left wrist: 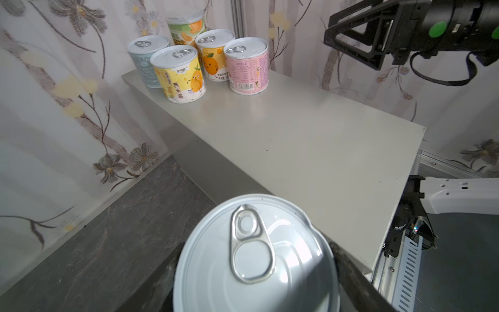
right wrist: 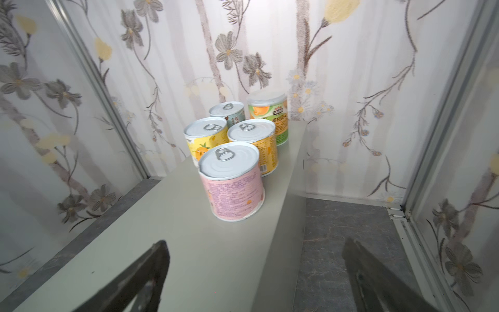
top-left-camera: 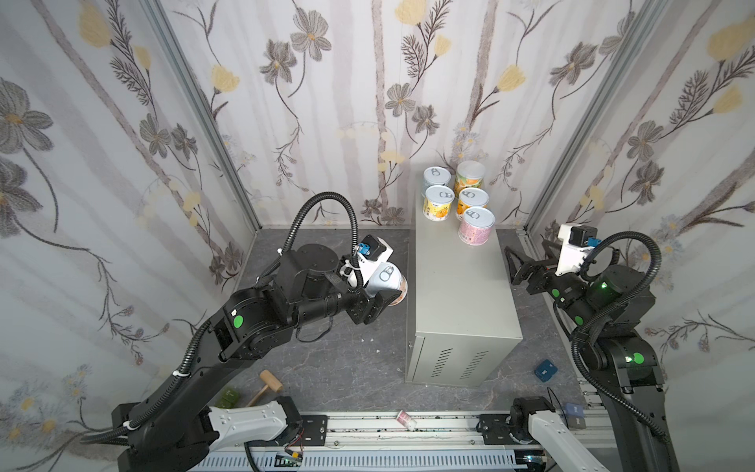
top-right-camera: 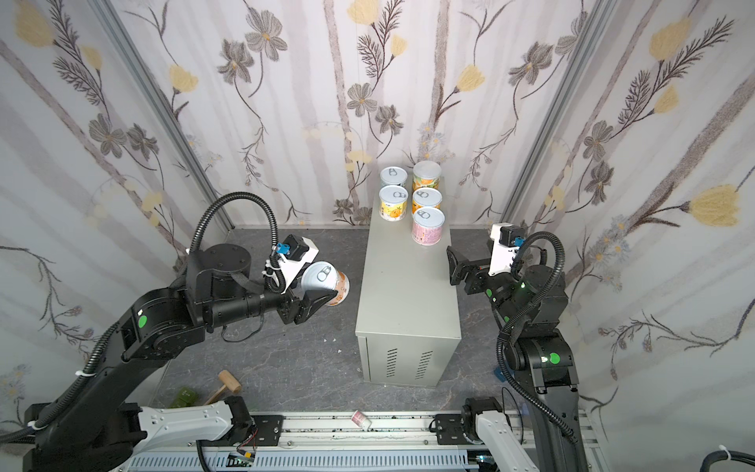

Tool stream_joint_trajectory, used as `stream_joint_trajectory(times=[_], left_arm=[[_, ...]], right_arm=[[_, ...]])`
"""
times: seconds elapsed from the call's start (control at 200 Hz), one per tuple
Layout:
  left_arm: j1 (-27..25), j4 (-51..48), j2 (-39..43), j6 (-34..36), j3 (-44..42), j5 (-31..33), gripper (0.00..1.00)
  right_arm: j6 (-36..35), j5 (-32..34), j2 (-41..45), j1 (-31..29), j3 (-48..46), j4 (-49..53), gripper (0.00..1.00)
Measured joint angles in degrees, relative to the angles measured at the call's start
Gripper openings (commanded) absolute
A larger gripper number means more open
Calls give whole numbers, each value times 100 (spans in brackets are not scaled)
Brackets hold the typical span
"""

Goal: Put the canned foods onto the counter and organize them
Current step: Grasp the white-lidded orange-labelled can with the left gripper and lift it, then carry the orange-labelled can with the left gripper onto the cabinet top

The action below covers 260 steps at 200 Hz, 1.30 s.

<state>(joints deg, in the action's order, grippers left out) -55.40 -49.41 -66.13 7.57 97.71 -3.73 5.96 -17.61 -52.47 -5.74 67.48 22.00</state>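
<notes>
Cans (right wrist: 229, 164) stand upright on the counter (top-left-camera: 457, 294), five of them in a tight group at its far end, near the wall. A pale blue can (top-left-camera: 436, 177) and a taller green can (top-left-camera: 470, 173) are at the back, with a yellow can (top-left-camera: 439, 200) and an orange can (top-left-camera: 472, 201) before them. A pink can (top-left-camera: 476, 225) is the nearest.

The sixth can (top-right-camera: 325, 282) is in the left claw (top-right-camera: 322, 292). The left arm reaches up from the near left side. Its wrist lies about level and points right, toward the counter's long left side. This claw is clenched on the can's wall, one finger on each side. The can is tilted, with its pull-tab lid turned toward the wrist camera. It hangs over the floor (top-right-camera: 286, 359), just beside the counter's left edge and not touching it.

The right arm is folded at the right side, its wrist pointing left. The right claw (right wrist: 255, 241) is released and empty, its jaws wide, at the counter's right edge, apart from the pink can
</notes>
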Motion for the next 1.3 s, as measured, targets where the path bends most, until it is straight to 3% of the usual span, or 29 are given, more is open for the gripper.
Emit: stream_joint_trajectory(times=[0.1, 0.22, 0.455, 0.869, 1.044, 1.299], left_arm=[[0, -164, -319, 131, 426, -382, 51], [0, -260, -765, 256, 898, -730, 51], [0, -647, -1722, 487, 1773, -1137, 50], [7, -1545, -3357, 763, 3696, -1641, 52], [28, -1648, -3654, 791, 3969, -1742, 64], [59, -1633, -3779, 793, 3995, -1794, 88]], right_arm=[[-129, -470, -68, -278, 48, 55, 100], [-275, -590, -122, -656, 87, 140, 100], [-411, -485, -127, -1003, 90, 413, 99], [-452, -133, 120, -1032, -50, 435, 100], [-455, 15, 232, -1032, -98, 529, 100], [-501, 160, 297, -1032, -136, 643, 100]])
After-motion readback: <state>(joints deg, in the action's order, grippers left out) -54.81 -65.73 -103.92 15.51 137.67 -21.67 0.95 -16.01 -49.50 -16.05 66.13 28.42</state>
